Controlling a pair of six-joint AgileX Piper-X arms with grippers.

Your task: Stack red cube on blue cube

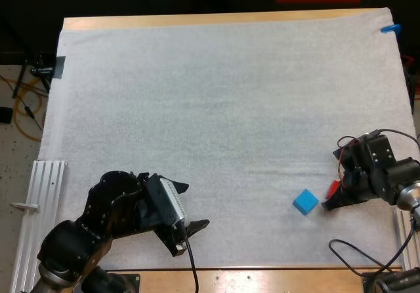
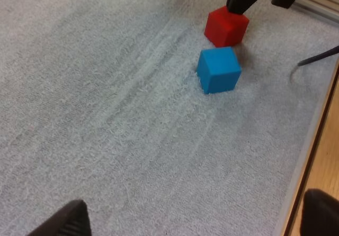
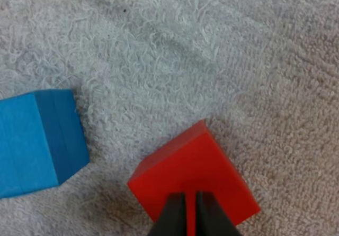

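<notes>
The blue cube [image 1: 306, 202] [image 2: 218, 69] [image 3: 37, 141] sits on the white mat near the front right. The red cube [image 1: 333, 188] [image 2: 226, 26] [image 3: 193, 175] rests just to its right, a small gap apart. My right gripper [image 1: 335, 196] [image 3: 190, 196] is shut, its two fingers pressed together with their tips on top of the red cube. They do not hold the cube from the sides. In the left wrist view the right gripper [image 2: 241, 3] comes down on the red cube's top. My left gripper [image 1: 191, 206] [image 2: 196, 215] stands open over bare mat at the front left, far from both cubes.
The mat's front edge and the wooden table strip [image 1: 275, 280] [image 2: 323, 156] run close in front of the cubes. A loose black cable [image 1: 354, 253] lies on the mat near the right arm. A metal rail [image 1: 39, 214] lies off the mat's left side.
</notes>
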